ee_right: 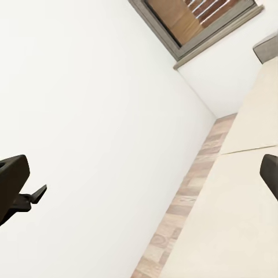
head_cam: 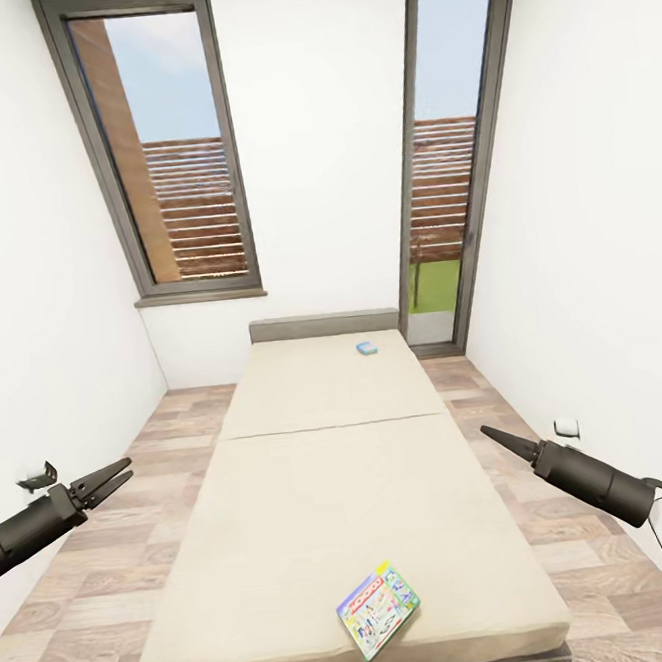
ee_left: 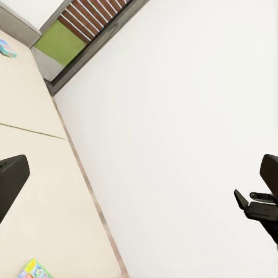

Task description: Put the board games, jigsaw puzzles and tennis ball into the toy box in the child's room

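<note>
Beige bed (head_cam: 325,492): one game (head_cam: 378,609) at the near edge, another (head_cam: 368,348) far up by the headboard.
Left gripper (head_cam: 111,479): wide open, empty.
Right gripper (head_cam: 501,439): wide open, empty.
Risk: your far reach may overstretch; walls hem both sides.

The head camera stands high at the foot of the bed (head_cam: 335,491), facing down its length toward the far wall and two tall windows (head_cam: 169,144). The left wrist camera looks across the bed to the right-hand wall (ee_left: 191,116); the right wrist camera looks the opposite way to the left-hand wall (ee_right: 81,116). All three share the beige mattress.
</note>
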Available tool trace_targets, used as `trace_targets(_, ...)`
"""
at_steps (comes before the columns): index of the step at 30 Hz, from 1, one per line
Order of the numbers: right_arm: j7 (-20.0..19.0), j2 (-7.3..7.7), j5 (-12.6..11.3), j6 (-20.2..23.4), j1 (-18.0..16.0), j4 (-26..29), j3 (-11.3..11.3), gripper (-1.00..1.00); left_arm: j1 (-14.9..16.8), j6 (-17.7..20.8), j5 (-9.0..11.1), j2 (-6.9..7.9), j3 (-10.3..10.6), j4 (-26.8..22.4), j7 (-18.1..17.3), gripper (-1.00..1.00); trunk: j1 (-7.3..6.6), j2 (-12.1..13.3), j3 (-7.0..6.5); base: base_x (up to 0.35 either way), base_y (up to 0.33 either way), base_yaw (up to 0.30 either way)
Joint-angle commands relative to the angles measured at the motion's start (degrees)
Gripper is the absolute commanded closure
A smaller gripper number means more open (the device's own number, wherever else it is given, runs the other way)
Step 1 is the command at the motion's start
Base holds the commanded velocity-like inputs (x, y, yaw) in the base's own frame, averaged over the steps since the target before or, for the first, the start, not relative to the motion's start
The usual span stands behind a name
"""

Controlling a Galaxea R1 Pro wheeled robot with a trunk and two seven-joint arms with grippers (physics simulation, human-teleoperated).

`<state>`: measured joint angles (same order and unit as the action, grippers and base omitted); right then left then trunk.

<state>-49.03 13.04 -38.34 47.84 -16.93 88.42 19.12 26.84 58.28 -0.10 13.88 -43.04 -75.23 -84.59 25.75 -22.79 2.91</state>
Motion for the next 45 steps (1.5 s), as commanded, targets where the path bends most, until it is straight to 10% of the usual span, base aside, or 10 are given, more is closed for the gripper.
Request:
trace_targets(1,0.2,-0.01,-0.1,0.3,-0.1,0.0,0.0,-1.0,0.1,0.6,-0.1,0.0,0.0,0.0,-0.5,-1.0,0.04,-0.1,0.12,-0.009,0.005,-0.006)
trace_targets(45,3.2,-0.03,-0.2,-0.5,0.0,0.1,-1.2,-1.0,0.1,0.6,-0.1,-0.01,0.1,0.0,-1.5,-1.0,0.04,-0.1,-3.82,-0.072,0.062,0.025)
